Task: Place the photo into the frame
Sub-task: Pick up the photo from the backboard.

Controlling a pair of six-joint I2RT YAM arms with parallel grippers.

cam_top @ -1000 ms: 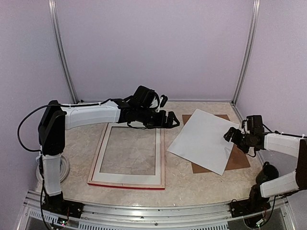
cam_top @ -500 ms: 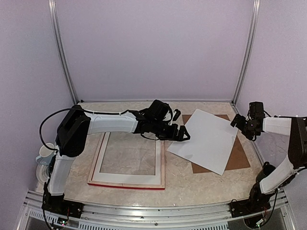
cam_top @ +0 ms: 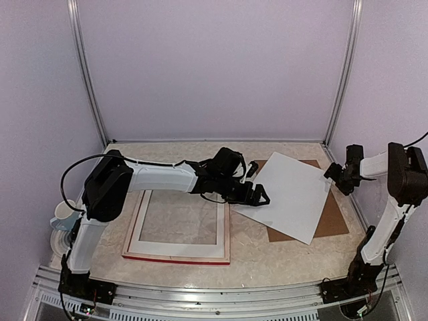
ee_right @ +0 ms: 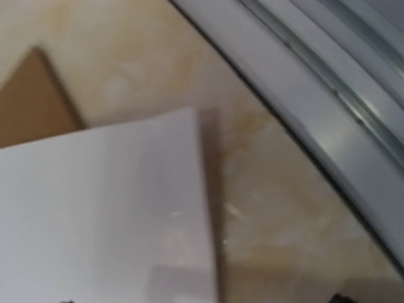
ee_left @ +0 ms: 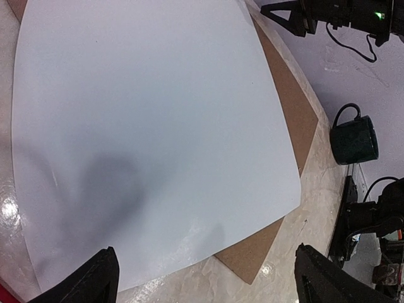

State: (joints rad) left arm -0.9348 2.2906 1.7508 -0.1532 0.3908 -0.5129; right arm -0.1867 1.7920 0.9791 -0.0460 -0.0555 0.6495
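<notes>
The photo (cam_top: 287, 192) lies white side up on the brown backing panel (cam_top: 329, 222) at the right. The frame (cam_top: 226, 221) lies face down at the left, pale wood back up, its red edge toward me, with a white windowed mat (cam_top: 137, 227) in it. My left gripper (cam_top: 257, 184) is open and empty just above the photo's left edge; the left wrist view shows the photo (ee_left: 145, 126) filling the space between its fingers (ee_left: 95, 281). My right gripper (cam_top: 334, 176) is open and empty at the photo's right corner (ee_right: 107, 208).
A dark mug (ee_left: 354, 139) stands near the right arm's base. A white cup (cam_top: 63, 212) sits on a plate at the far left. The metal rail (ee_right: 303, 76) of the enclosure runs close behind the right gripper.
My left gripper has moved right from the frame's far edge to the photo's left edge. My right gripper has moved away from me to the photo's right corner.
</notes>
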